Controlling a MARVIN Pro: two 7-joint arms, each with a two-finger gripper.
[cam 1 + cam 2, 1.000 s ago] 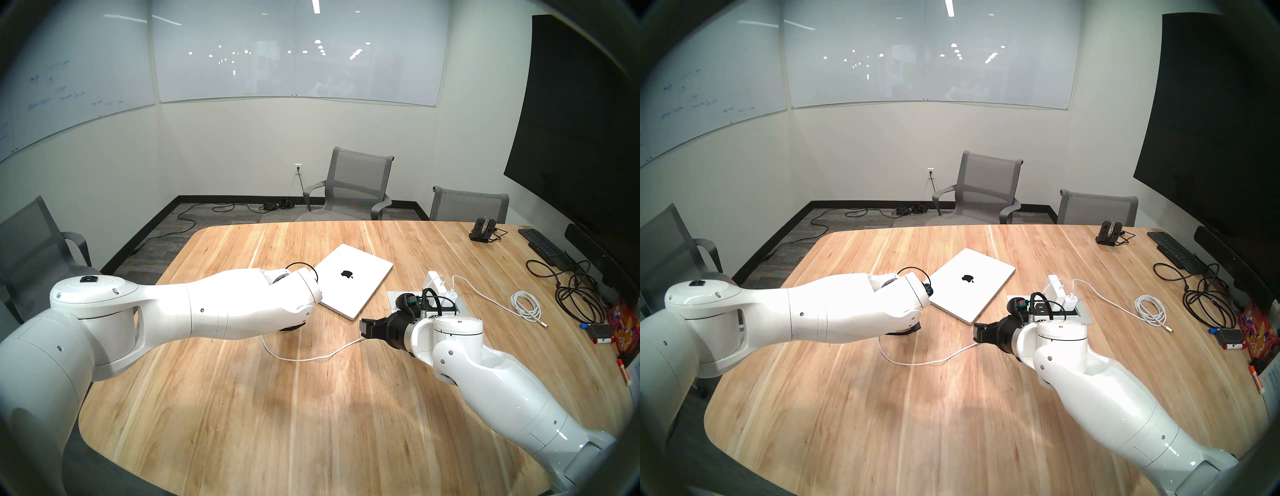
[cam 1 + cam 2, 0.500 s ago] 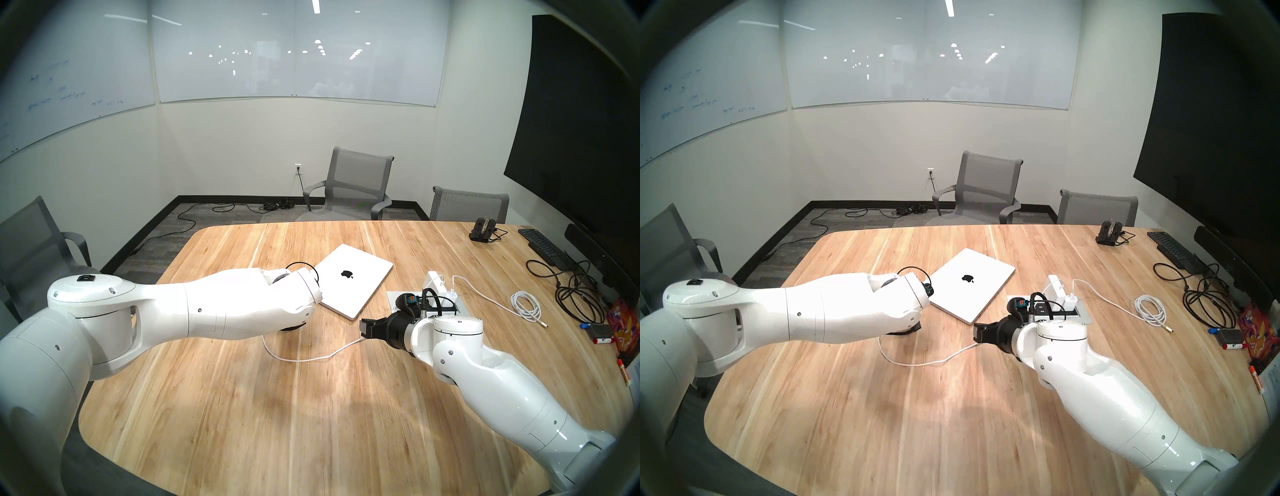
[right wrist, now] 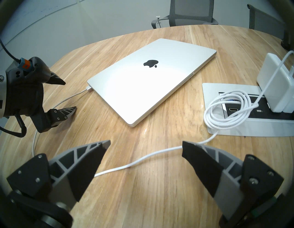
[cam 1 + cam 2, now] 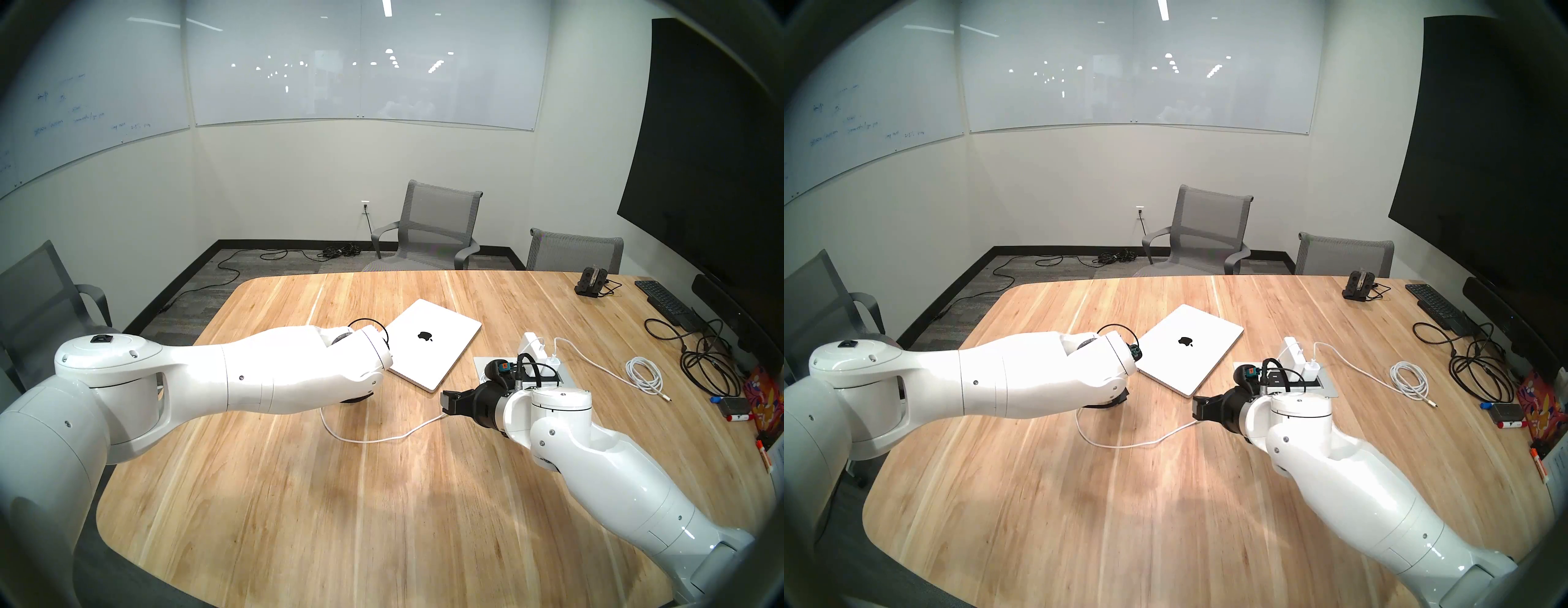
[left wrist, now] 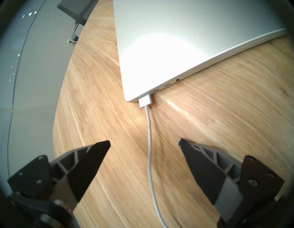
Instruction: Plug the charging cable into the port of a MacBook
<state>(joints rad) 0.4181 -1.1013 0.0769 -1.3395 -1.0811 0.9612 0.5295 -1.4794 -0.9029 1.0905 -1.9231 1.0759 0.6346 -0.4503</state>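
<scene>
The MacBook [image 3: 151, 82] lies closed and flat on the wooden worktop [image 4: 382, 509], near its middle, turned at an angle to the worktop's edges. Its lid is silver-white with rounded corners and a black apple logo [image 3: 150, 63]; glare whitens much of the lid in both wrist views. Along its thin left-hand edge the left wrist view shows two slot ports and a small round one, all empty.

The charging cable [image 5: 150, 143] is a thin white cord. Its small flat silvery-white plug [image 5: 145, 101] sits against that same edge at the MacBook's near-left corner, seated flush in the port beside the slots. From the plug the cord runs toward the near side, curves in a loose loop under the left arm, then crosses the worktop rightward [image 4: 382, 439] to a coiled bundle resting on the grey socket panel [image 3: 211, 130], where a white charger brick [image 3: 270, 82] stands plugged in.

The left gripper [image 5: 144, 143] hovers just near of the plug, jaws spread wide on either side of the cord and touching nothing. The right gripper [image 3: 146, 144] hangs low over the worktop near the MacBook's near corner, jaws likewise spread; the cord passes beneath them, ungripped.
</scene>
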